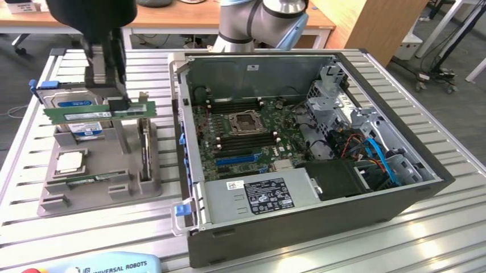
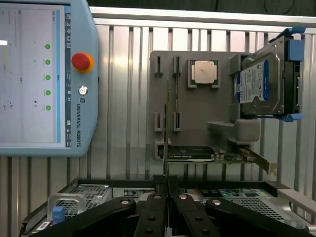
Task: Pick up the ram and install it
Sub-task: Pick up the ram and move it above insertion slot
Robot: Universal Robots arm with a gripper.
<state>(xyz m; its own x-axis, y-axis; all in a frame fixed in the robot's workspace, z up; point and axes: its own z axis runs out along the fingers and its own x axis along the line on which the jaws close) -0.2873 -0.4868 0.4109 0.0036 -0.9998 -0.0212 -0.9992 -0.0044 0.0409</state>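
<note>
One open dark grey metal computer case [image 1: 304, 239] stands to the exterior view's right of one grey plastic parts holder [image 1: 99, 193]. Above the holder, one black gripper [image 1: 116, 104] clamps one long green ram [image 1: 87, 112], lifted level beside one silver hard drive [image 2: 259, 84] and one square silver processor [image 1: 70, 162].

Table [image 1: 444, 230] ribbed metal, satin sheen; holder [image 1: 99, 193] grey plastic (matt); ram [image 1: 76, 114] green circuit board.
</note>
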